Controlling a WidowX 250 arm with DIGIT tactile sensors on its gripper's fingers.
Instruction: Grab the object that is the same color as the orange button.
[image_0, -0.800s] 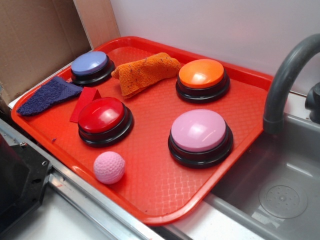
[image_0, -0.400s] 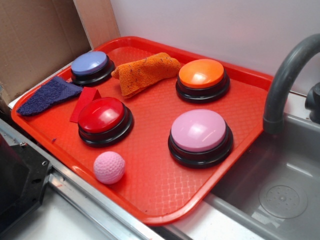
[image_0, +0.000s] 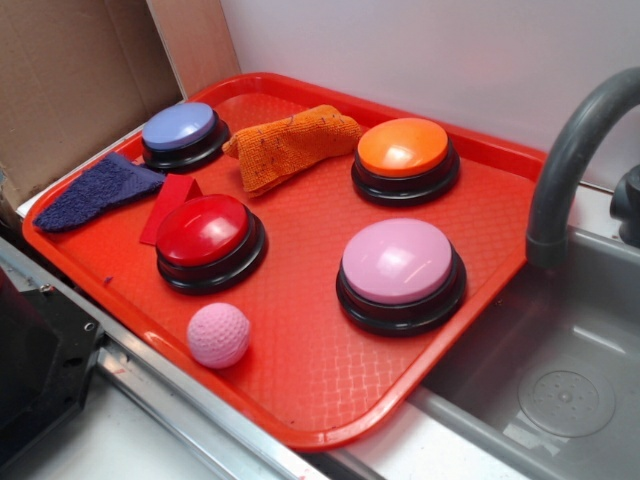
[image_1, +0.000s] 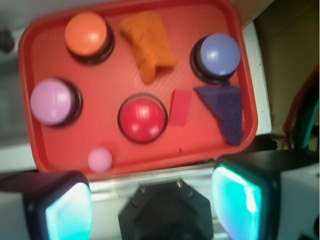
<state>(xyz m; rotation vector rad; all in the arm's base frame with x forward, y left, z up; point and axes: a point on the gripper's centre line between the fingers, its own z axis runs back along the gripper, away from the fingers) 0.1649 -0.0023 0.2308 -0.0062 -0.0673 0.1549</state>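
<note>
A red plastic tray (image_0: 300, 400) carries four dome buttons, three cloth or flat pieces and a ball, laid apart so that each can be singled out by colour. The orange button (image_0: 404, 152) sits at the upper right of the exterior view, near the tray's far rim. The matching object, an orange terry-cloth rag (image_0: 290, 143), lies crumpled just left of that button, in the gap between it and the blue-topped button (image_0: 180, 130); the rag appears not to touch either. A red-topped button (image_0: 205, 235) and a pink-topped button (image_0: 398, 266) occupy the middle of the frame, with a pink knitted ball (image_0: 218, 335) at lower left. A dark blue cloth (image_0: 95, 190) lies just inside the tray's left rim, and a flat red piece (image_0: 168, 205) lies beside it.

In the wrist view the gripper (image_1: 152, 205) hangs high above the tray's near edge, its two fingers spread wide with nothing between them, and the rag (image_1: 148, 42) lies at upper centre. The height probably serves to survey all the colours before descent. A grey faucet (image_0: 570, 160) stands at right over a sink (image_0: 560, 400).
</note>
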